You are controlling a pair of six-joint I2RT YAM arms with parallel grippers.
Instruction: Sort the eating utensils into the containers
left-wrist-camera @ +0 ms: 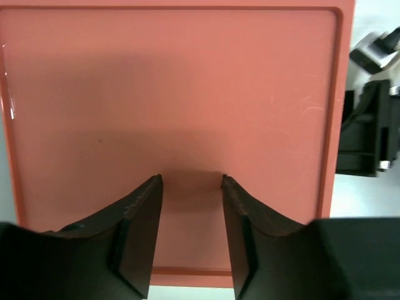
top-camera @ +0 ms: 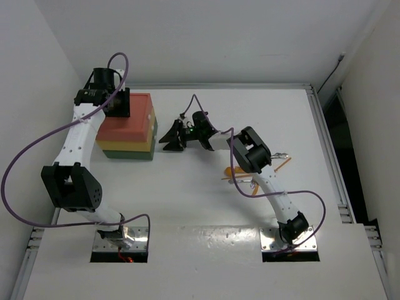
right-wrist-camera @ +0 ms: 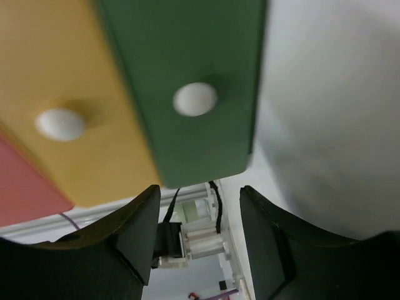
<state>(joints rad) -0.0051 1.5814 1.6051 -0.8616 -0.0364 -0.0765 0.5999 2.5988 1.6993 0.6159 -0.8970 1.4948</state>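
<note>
The containers (top-camera: 132, 125) form one stacked block at the left, red-orange on top, then yellow, then dark green. My left gripper (top-camera: 117, 104) (left-wrist-camera: 192, 179) stands over the back part of the red top (left-wrist-camera: 187, 94), jaws apart, fingertips on or just above the surface, nothing between them. Just in front of the drawer faces, my right gripper (top-camera: 170, 137) (right-wrist-camera: 200, 194) is open and empty, about level with the green drawer's white knob (right-wrist-camera: 195, 99) and below the yellow drawer's knob (right-wrist-camera: 60, 124). The eating utensils lie at the right: orange ones (top-camera: 235, 171) (top-camera: 282, 164) and two silver ones (top-camera: 279, 155), partly hidden by the right arm.
The right arm's elbow (top-camera: 251, 150) hangs over the utensils. A purple cable loops beside it (top-camera: 240, 187). A raised white rail (top-camera: 325, 144) runs along the table's right edge, and the wall stands close behind the containers.
</note>
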